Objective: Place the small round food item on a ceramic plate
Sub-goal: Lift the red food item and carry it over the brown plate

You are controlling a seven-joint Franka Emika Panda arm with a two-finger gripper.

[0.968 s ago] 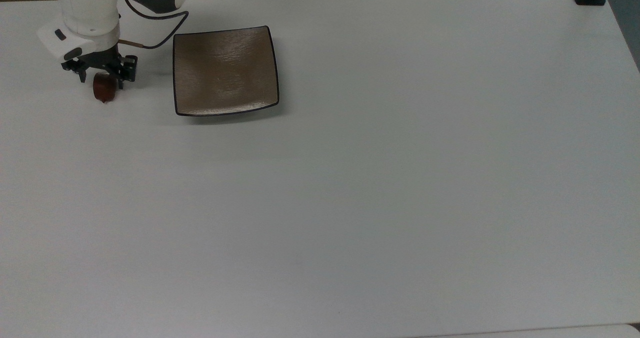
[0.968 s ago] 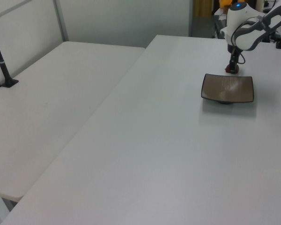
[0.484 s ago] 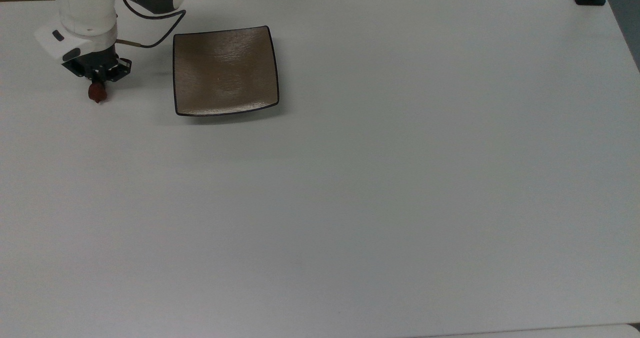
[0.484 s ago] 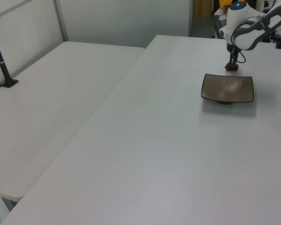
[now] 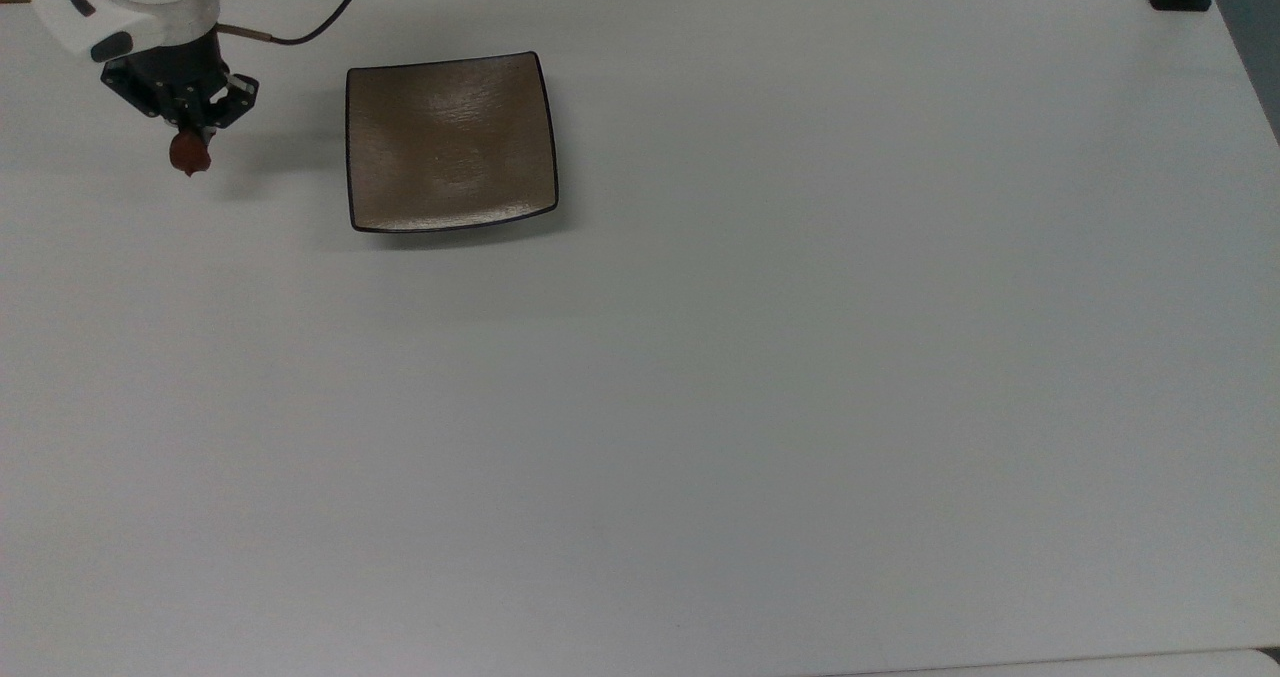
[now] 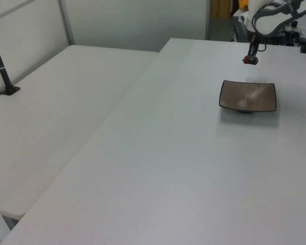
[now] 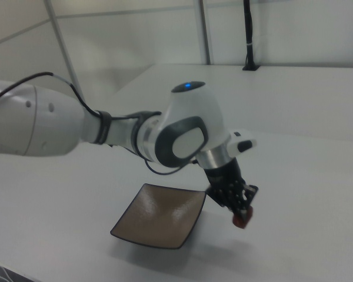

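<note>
**Nut lifted, plate not yet reached**

In the right view, nearest the camera, the gripper hangs off the white arm, its fingers pinching the small red-brown nut at their tips. The nut is off the table: the top view shows it with a soft shadow spread beside it, and the left view shows it hanging above the surface, beyond the plate. The square brown plate sits bare, well apart from the nut toward the top view's right. The step in hand looks like the carry. The next move calls for travelling sideways until over the plate's middle, lowering close, then letting go gently, since a rounded nut could roll off.
</note>
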